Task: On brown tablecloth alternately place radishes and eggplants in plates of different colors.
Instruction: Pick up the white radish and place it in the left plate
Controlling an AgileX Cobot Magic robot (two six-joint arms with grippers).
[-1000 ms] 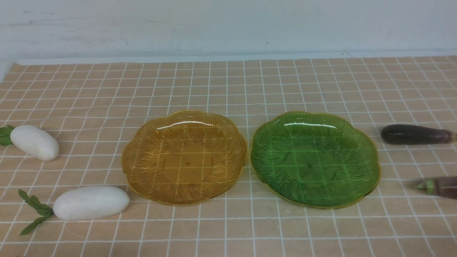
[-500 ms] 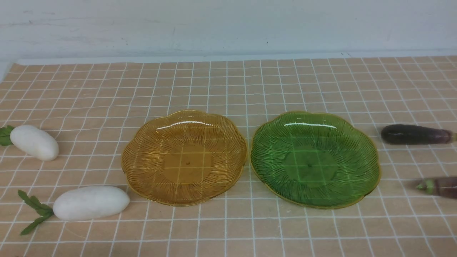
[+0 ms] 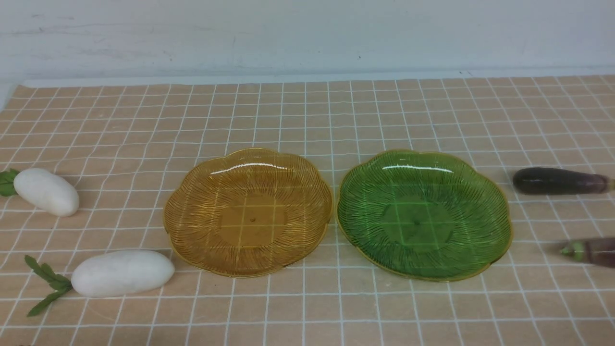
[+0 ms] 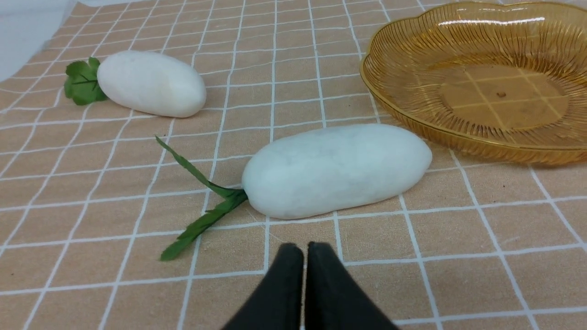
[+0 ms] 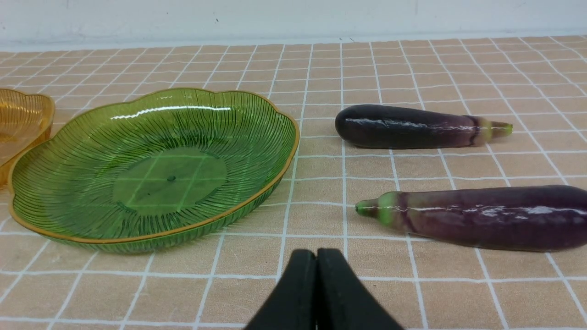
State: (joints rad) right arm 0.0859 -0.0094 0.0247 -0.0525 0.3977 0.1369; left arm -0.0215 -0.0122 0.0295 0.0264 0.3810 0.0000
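On the brown tablecloth [image 3: 307,120] an amber plate [image 3: 192,235] and a green plate [image 3: 365,240] lie side by side, both empty. Two white radishes lie at the left: a far one [image 3: 47,191] and a near one [image 3: 122,272]. Two purple eggplants lie at the right: a far one [image 3: 559,181] and a near one [image 3: 593,251], cut by the frame edge. Neither gripper shows in the front view. My left gripper [image 4: 305,250] is shut and empty, a little short of the near radish [image 4: 337,169]. My right gripper [image 5: 316,254] is shut and empty, short of the near eggplant [image 5: 486,217].
A pale wall [image 3: 307,33] rises behind the cloth's far edge. In the left wrist view the amber plate [image 4: 380,91] lies just past the near radish. In the right wrist view the green plate [image 5: 275,137] lies beside both eggplants.
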